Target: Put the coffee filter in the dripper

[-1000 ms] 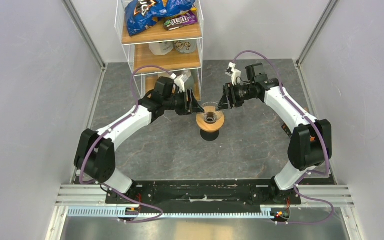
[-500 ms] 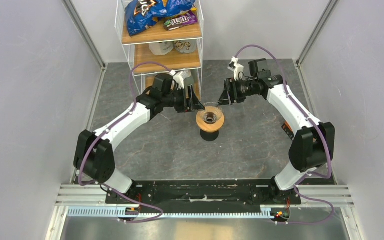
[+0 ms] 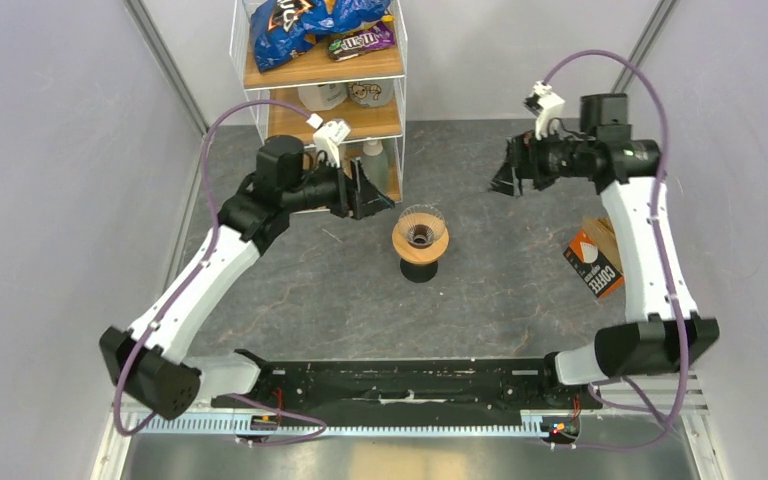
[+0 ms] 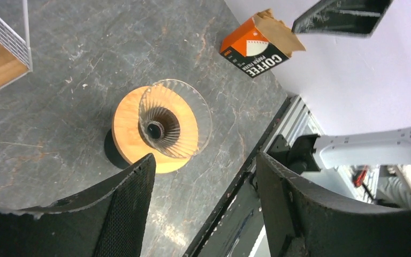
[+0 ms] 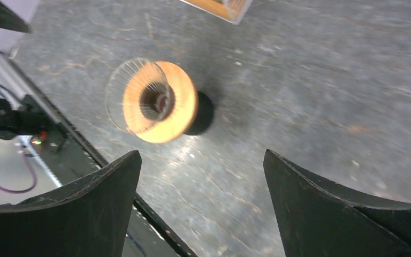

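Note:
The dripper (image 3: 420,236), a clear ribbed glass cone in a round light-wood ring on a black base, stands mid-table. It shows empty in the left wrist view (image 4: 163,126) and the right wrist view (image 5: 152,101). No loose coffee filter is in view. Tan paper (image 4: 275,33) sticks out of the open top of the black-and-orange COFFEE packet (image 3: 593,262). My left gripper (image 3: 378,198) is open and empty, left of the dripper and above it (image 4: 204,160). My right gripper (image 3: 506,180) is open and empty, well to the dripper's right (image 5: 202,155).
A white wire rack with wooden shelves (image 3: 325,70) stands at the back left, holding snack bags and cups, close behind my left gripper. The COFFEE packet lies at the right near the wall (image 4: 254,48). A black rail (image 3: 410,380) runs along the near edge.
Both grippers have drawn back from the dripper's rim, the left one to the left, the right one far to the right and back. The dripper has stayed in place.

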Motion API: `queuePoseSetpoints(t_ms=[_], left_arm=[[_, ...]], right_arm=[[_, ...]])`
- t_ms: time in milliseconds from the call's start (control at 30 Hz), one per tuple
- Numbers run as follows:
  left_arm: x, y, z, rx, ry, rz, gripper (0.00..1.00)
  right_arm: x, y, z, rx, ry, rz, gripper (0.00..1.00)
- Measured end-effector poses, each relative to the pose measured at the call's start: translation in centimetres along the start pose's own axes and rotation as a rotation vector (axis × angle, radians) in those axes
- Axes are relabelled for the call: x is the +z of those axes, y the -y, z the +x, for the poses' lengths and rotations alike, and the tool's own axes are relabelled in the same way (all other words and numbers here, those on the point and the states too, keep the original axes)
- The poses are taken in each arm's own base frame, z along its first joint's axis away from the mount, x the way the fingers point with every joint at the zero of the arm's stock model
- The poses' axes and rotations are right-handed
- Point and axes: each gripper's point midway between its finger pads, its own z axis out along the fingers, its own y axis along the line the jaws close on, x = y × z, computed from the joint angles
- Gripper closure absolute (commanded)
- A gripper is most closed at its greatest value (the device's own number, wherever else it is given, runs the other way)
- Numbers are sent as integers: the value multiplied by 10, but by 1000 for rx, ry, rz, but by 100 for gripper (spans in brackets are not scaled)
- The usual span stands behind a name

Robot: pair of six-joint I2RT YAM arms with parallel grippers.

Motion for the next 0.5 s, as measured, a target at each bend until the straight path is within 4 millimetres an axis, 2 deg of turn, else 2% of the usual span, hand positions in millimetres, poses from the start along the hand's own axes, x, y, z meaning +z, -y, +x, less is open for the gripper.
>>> queuePoseSetpoints(t_ms=[100,200,367,500], left_arm=[[-21,15,-2,73,26,19,25],[-35,23,3,125,20,34,25],[-42,23,18,152,-38,44,25],[-45,22,28,162,-79,51,25]], right_arm=[[-42,5,3,-74,3,131,11],[-70,8,16,-143,-35,250,18],[-108,27,40,-223,-141,465,31],[-130,37,65,-271,-215,572,38]])
